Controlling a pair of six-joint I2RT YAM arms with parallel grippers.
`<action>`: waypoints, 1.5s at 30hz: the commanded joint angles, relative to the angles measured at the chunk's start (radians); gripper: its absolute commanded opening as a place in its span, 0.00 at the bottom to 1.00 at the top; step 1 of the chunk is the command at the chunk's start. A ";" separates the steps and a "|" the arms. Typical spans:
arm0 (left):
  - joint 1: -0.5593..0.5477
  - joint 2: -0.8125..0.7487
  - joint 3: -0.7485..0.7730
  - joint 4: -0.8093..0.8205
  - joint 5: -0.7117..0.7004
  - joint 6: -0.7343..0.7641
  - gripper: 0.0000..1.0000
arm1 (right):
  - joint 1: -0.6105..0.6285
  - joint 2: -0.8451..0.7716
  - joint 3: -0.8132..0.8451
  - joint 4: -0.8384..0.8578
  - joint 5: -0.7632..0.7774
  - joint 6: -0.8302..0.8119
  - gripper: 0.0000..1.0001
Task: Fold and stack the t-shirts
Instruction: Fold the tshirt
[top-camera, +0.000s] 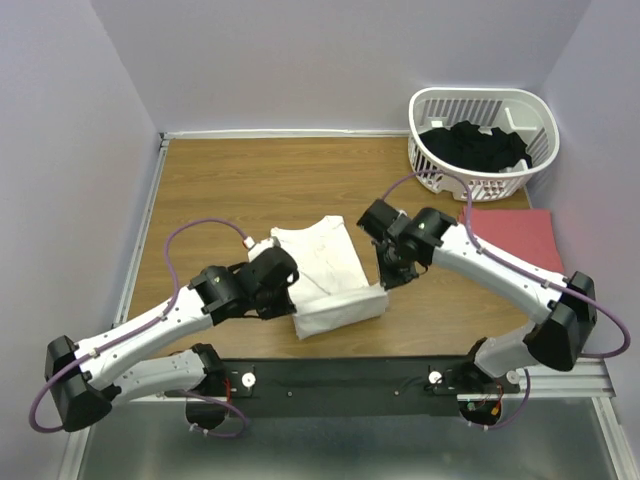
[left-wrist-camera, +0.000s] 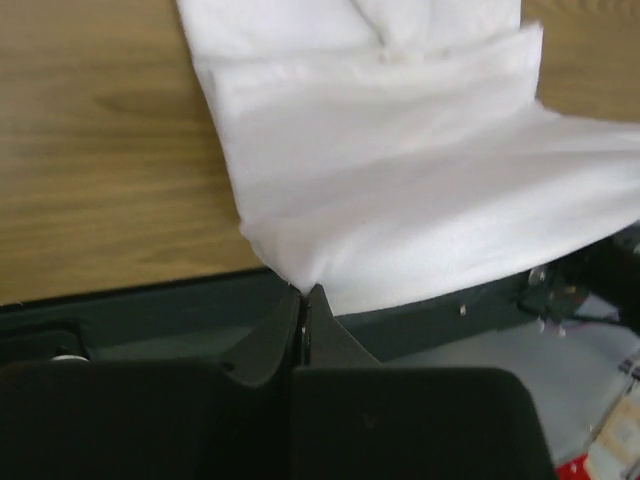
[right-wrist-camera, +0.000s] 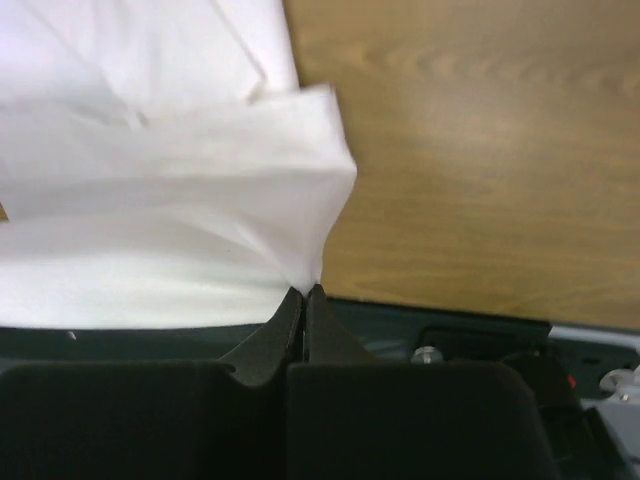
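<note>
White t-shirt (top-camera: 325, 275), part-folded, seen mid-counter (top-camera: 230, 180), well apart from white slatted laundry basket (top-camera: 480, 93), on its near side. Near-edge corners held: left end effector (left-wrist-camera: 303, 295) clenched on one corner, right end effector (right-wrist-camera: 303, 292) clenched on other. Salmon-red t-shirt (top-camera: 510, 235) laid flat just beside basket, near side. Basket filled with dark garments (top-camera: 475, 145). Risk judged: thin pinch lost mid-fold, or uneven arm travel, leaving fold skewed and layers dragged apart.

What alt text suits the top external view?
A half-folded white t-shirt is pinched by the left gripper at its left side and the right gripper at its right. A folded red t-shirt lies further right, near a white basket of dark clothes.
</note>
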 joint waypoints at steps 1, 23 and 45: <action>0.148 0.067 0.075 0.008 -0.111 0.205 0.00 | -0.112 0.083 0.160 -0.014 0.106 -0.154 0.01; 0.629 0.262 0.129 0.321 -0.015 0.554 0.00 | -0.276 0.614 0.787 0.073 0.020 -0.430 0.01; 0.771 0.588 0.227 0.515 -0.109 0.598 0.58 | -0.356 0.818 0.866 0.293 -0.007 -0.438 0.49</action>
